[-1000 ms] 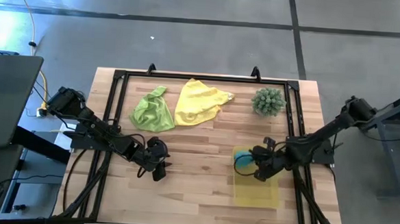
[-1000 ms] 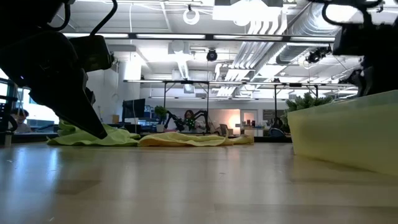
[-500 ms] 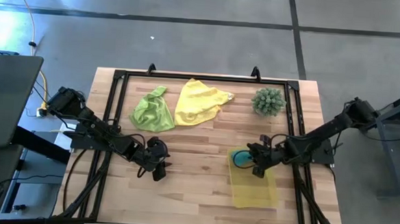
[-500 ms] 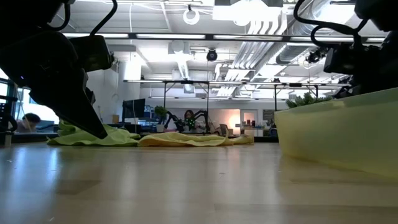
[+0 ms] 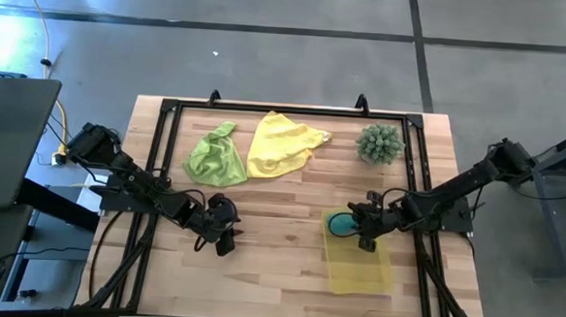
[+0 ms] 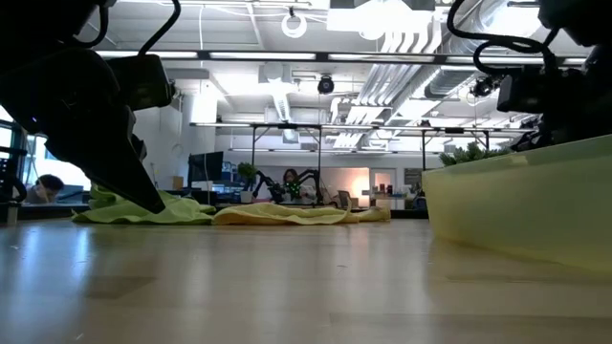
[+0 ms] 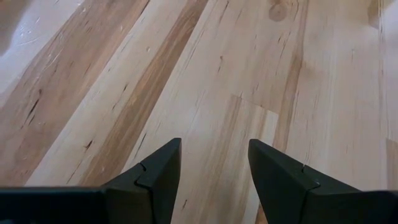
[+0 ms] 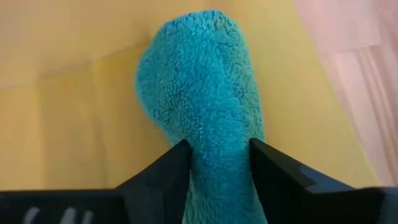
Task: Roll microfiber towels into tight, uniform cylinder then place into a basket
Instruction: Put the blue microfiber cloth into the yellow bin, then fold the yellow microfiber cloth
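Note:
A teal towel (image 5: 338, 222), rolled up, lies in the far end of the yellow basket (image 5: 360, 264) at the table's near right. My right gripper (image 5: 355, 230) reaches down into the basket, open, with the roll (image 8: 199, 93) between its fingers. The lime green towel (image 5: 215, 157) and the yellow towel (image 5: 284, 147) lie crumpled and flat on the table at the far middle. Open and with nothing between its fingers, my left gripper (image 5: 222, 245) hovers over bare wood (image 7: 214, 74) at the near left. My right gripper has the roll's near end (image 8: 217, 162) between its two fingers (image 8: 171, 168), with the fuzzy cloth touching both inner faces. The fingers slant down from the table's right and lie along the roll. The roll rests on the basket's floor (image 8: 74, 93).
A spiky green plant (image 5: 379, 142) stands at the far right. A black frame (image 5: 174, 109) runs around the tabletop. Bare wood lies between the two grippers. In the low view the basket's wall (image 6: 516, 210) fills the right side.
My right gripper has sunk and gone a little toward the table's left edge with the teal roll. The roll now lies in the basket. The basket has slid and turned slightly, its far end shifting toward the table's left.

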`<state>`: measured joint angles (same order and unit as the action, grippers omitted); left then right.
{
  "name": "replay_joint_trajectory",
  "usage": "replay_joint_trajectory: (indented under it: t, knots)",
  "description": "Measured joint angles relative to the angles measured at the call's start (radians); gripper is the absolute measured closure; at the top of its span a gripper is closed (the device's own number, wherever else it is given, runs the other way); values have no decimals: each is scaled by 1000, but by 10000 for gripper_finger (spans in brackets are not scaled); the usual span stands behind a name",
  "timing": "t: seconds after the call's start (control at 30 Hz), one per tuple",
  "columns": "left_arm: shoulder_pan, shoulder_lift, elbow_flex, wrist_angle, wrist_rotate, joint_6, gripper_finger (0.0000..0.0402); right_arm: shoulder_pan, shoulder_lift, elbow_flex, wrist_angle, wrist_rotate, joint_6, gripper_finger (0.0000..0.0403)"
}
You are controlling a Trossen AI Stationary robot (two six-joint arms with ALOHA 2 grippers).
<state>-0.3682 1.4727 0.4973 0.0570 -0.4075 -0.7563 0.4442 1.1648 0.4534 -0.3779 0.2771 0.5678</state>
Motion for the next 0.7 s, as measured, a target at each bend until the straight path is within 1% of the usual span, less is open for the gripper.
replay_joint_trajectory:
  t: [0.13, 0.23, 0.33, 0.43, 0.6, 0.63, 0.7]
  knots:
    - [24, 0, 0, 0, 2, 0, 225, 0, 0, 83, -134, -49, 0, 231]
    - [46, 0, 0, 0, 3, 4, 225, 0, 0, 164, -241, -50, 0, 227]
    - [74, 0, 0, 0, 3, 48, 225, 0, 0, 242, -324, -34, 0, 226]
    - [119, 0, 0, 8, 2, 102, 225, 0, 0, 302, -322, 43, 21, 226]
    - [241, 0, 0, 65, -1, 116, 225, -2, 0, 338, -227, 257, 98, 226]
    - [270, 0, 0, 83, -1, 122, 225, -7, 0, 337, -200, 288, 105, 226]
    - [331, 0, 10, 102, -2, 178, 225, -24, 0, 329, -153, 315, 105, 226]
